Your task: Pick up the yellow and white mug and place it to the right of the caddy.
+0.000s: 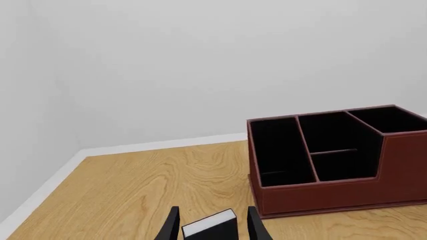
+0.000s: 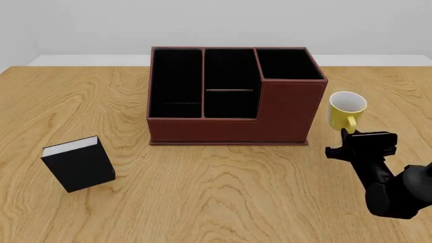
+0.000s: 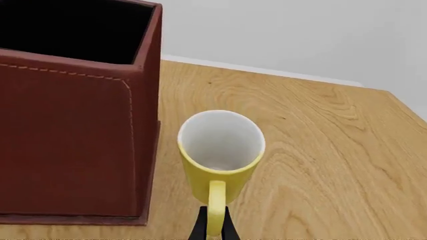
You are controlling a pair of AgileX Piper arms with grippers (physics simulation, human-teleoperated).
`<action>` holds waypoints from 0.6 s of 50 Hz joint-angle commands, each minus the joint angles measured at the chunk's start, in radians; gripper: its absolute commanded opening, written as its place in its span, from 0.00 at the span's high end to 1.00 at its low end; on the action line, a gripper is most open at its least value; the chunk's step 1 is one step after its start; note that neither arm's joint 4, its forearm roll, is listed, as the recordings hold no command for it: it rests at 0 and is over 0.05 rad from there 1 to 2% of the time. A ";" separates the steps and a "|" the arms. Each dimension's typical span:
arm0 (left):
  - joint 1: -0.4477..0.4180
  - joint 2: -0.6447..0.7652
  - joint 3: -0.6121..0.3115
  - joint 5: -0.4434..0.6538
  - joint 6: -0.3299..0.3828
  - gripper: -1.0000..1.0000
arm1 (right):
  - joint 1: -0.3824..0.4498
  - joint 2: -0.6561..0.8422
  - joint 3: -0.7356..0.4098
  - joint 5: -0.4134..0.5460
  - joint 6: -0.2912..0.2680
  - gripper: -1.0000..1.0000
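The right hand (image 3: 212,227) is closing narrowly around the yellow loop handle of the yellow and white mug (image 3: 220,152), its two dark fingers (image 3: 200,225) pressing on either side of the handle with only the handle's thickness between them. The mug is sitting upright just ahead of this hand, its white inside showing, and whether its base is touching the wooden table (image 2: 223,192) or hanging just clear of it cannot be told. In the front view the right hand (image 2: 351,135) is reaching in from the near right, with the mug (image 2: 345,111) directly beyond its fingertips. The caddy (image 2: 233,101), a dark red-brown organiser with black-lined compartments, is standing just to the left of the hand and mug, near them but not touching.

The left hand (image 1: 212,227) is showing only its two fingertips in its wrist view, spread moderately apart and holding nothing. A small black book with white pages (image 1: 210,225) is standing upright on the table between and beyond those fingertips. The caddy (image 1: 337,157) is standing farther ahead of that hand.
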 commanded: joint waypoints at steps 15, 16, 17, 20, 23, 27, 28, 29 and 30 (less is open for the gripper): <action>-0.004 0.000 -0.007 0.012 0.004 0.00 | -0.008 0.086 -0.037 -0.012 0.014 1.00; -0.004 0.000 -0.007 0.012 0.004 0.00 | -0.008 0.087 -0.038 -0.012 0.014 1.00; -0.004 0.000 -0.007 0.012 0.005 0.00 | -0.008 0.090 -0.039 -0.012 0.014 1.00; -0.004 0.000 -0.005 0.011 0.005 0.00 | -0.009 0.100 -0.045 -0.013 0.014 1.00; -0.004 0.000 -0.001 0.008 0.005 0.00 | -0.009 0.111 -0.049 -0.013 0.014 1.00; -0.004 0.000 0.003 0.005 0.005 0.00 | -0.009 0.116 -0.050 -0.013 0.012 1.00; -0.005 0.000 0.005 0.003 0.004 0.00 | -0.009 0.118 -0.051 -0.013 0.015 1.00; -0.005 0.000 0.006 0.001 0.005 0.00 | -0.010 0.120 -0.052 -0.013 0.013 1.00; -0.006 0.000 0.009 -0.001 0.004 0.00 | -0.010 0.122 -0.052 -0.014 0.013 1.00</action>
